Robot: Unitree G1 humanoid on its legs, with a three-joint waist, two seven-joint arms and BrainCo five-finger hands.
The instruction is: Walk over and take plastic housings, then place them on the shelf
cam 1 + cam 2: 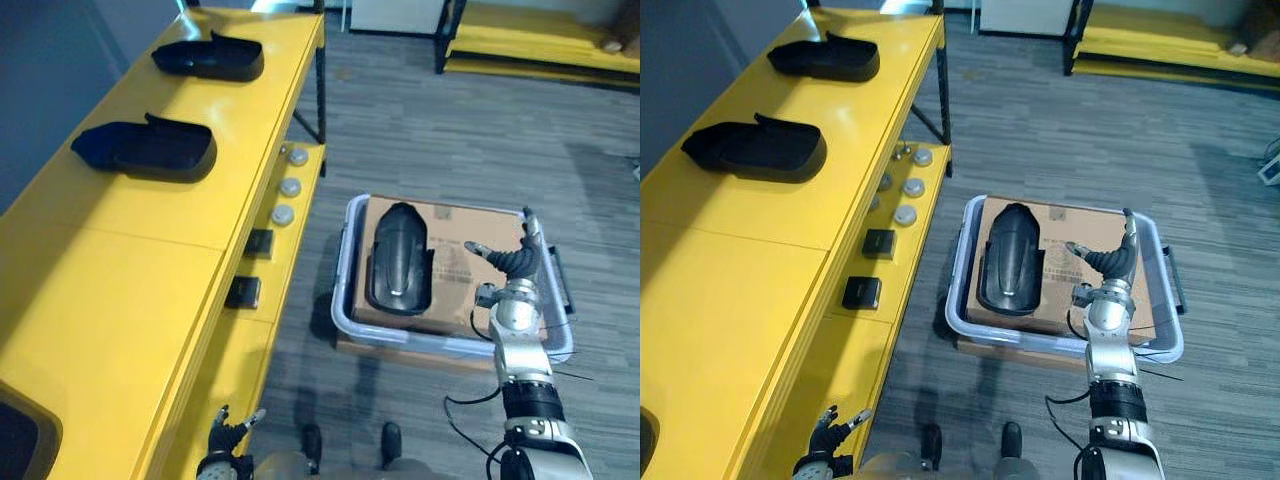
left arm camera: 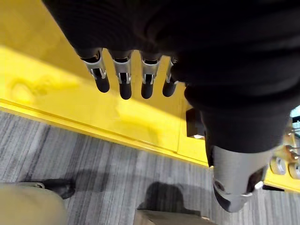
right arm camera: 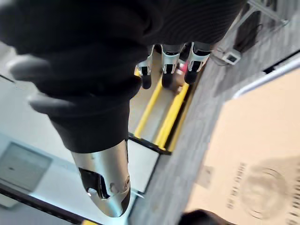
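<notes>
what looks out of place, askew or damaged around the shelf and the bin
Nothing stands out. The far housing and near housing lie flat on the yellow shelf, apart. The third housing lies on cardboard inside the bin. No spill or crack shows. The right hand is open over the bin.

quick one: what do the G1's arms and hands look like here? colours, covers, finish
Arms are silver-grey, the right one with a black band at the forearm. The right hand and left hand match: dark ribbed cover over wrist and back of hand, silver fingers with rounded dark tips, silver thumb.
</notes>
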